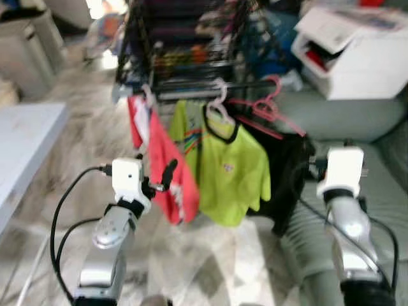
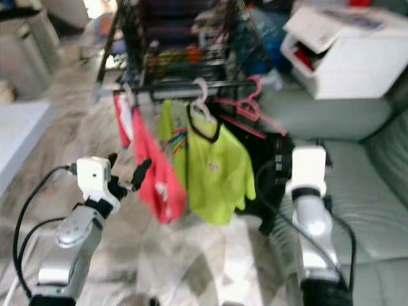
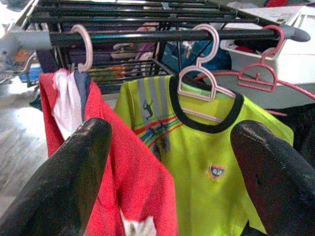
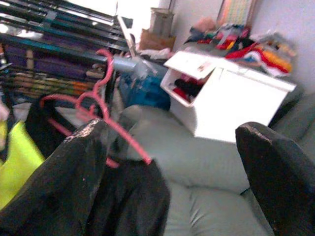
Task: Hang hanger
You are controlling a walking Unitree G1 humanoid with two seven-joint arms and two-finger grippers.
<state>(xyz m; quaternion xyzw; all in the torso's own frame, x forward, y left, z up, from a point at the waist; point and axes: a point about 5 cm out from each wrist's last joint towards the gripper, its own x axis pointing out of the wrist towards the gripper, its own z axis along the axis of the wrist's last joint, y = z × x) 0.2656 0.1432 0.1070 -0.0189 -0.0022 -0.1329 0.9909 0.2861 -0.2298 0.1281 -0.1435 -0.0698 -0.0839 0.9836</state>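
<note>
A black drying rack's rail [image 3: 162,35] carries three hangers. A pale pink hanger [image 3: 83,46] holds a red shirt [image 1: 167,172] at the left. In the middle, another pale pink hanger [image 3: 204,81] holds a yellow-green shirt [image 1: 226,166]. At the right end a brighter pink hanger [image 1: 268,108] carries a black garment [image 1: 287,166]. My left gripper [image 3: 172,137] is open, raised just in front of the red and yellow shirts and below the rail. My right gripper [image 4: 172,142] is open too, close beside the black garment, with nothing between its fingers.
A grey-green sofa [image 1: 382,191] lies to the right, under and behind my right arm. A white box [image 1: 357,57] with its lid up sits on the sofa back. A white table [image 1: 25,140] stands at the left, with marble floor [image 1: 210,261] below the rack.
</note>
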